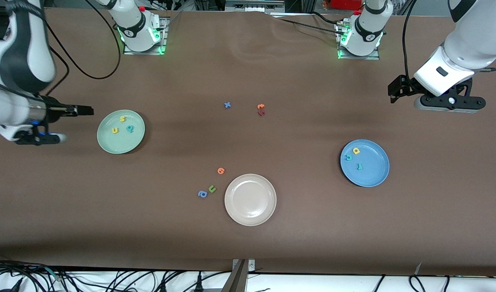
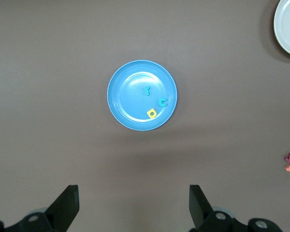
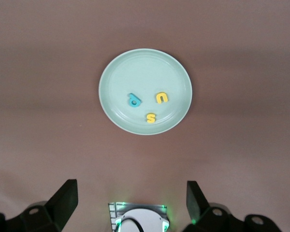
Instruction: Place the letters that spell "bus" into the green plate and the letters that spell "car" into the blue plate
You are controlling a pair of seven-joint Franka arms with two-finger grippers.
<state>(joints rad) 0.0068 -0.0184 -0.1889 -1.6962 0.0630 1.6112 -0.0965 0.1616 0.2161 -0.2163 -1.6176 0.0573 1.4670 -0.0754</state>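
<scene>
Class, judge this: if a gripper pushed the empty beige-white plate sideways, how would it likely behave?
The beige-white plate looks rigid and shallow, so it would probably slide flat rather than tip. Its round rim may make it spin if pushed off-centre. It holds nothing, so nothing would spill.

A brown table [image 1: 248,243] is seen, covered by a matte sheet that fills almost the whole front view. Faint creases are visible in the sheet toward the edge farthest from the front camera. Soft shadow bands are cast across the surface, and a darker strip is seen along the edge nearest the front camera. Below that edge a white floor strip [image 1: 313,284] is seen, strewn with black cables [image 1: 122,282]. A grey metal bracket [image 1: 242,273] is fixed at the middle of the near edge. Two metal base plates [image 1: 144,49] are bolted near the farthest edge, lit by green lights. Dark clutter is glimpsed past that edge.
</scene>
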